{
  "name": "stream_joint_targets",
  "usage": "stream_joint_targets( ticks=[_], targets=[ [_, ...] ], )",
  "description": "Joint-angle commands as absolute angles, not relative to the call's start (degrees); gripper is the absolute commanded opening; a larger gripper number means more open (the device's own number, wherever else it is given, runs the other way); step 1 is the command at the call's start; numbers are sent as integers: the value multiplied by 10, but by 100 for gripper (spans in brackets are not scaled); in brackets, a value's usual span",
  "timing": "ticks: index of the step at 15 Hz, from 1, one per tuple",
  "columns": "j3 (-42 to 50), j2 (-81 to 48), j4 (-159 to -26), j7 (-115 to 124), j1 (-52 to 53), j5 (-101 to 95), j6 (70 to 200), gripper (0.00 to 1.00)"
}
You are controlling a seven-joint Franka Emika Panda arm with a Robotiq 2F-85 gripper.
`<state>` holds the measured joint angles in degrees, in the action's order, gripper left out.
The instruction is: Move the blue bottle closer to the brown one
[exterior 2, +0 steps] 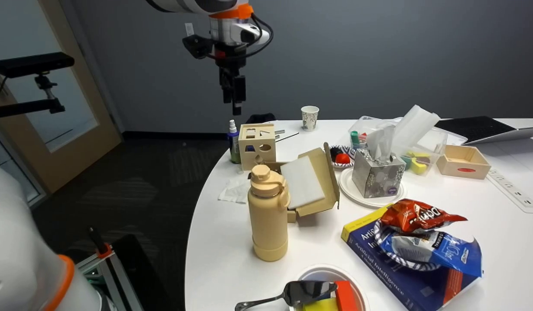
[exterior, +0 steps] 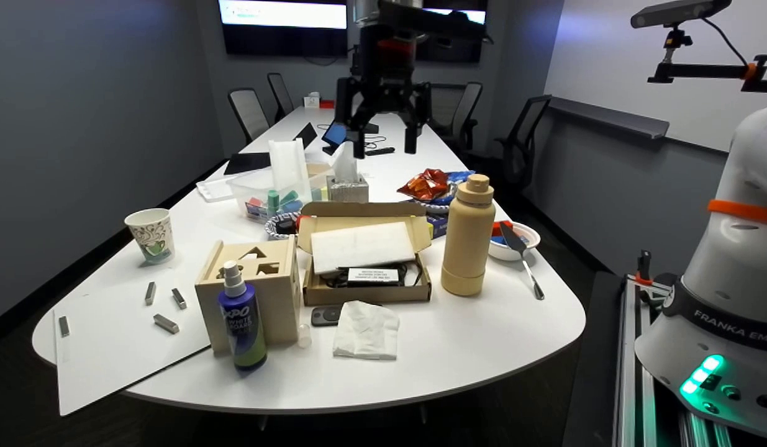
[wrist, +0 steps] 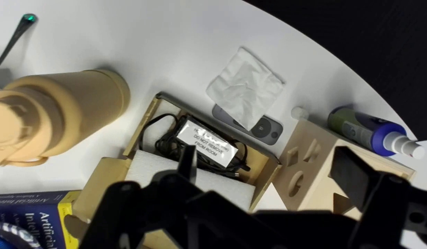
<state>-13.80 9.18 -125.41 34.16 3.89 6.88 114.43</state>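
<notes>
The blue bottle, dark blue with a green lower part and a white spray cap, stands upright near the table's edge. It also shows in an exterior view and in the wrist view. The brown bottle, tall and tan, stands upright across the cardboard box from it. It also shows in an exterior view and at the left of the wrist view. My gripper is open and empty, high above the table. In the wrist view its fingers are wide apart over the boxes.
A wooden shape box stands right beside the blue bottle. An open cardboard box with a cable lies between the bottles. A napkin lies in front. A bowl with a server stands beside the brown bottle. A paper cup stands farther off.
</notes>
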Motion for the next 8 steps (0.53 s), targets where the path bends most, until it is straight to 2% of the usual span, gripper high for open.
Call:
stream_joint_targets(
  ticks=[1,8],
  targets=[
    [-160,-23,-1166,467,68,25,1176,100],
    [-145,-160,-1051,603,168,-65,1182,100]
  ],
)
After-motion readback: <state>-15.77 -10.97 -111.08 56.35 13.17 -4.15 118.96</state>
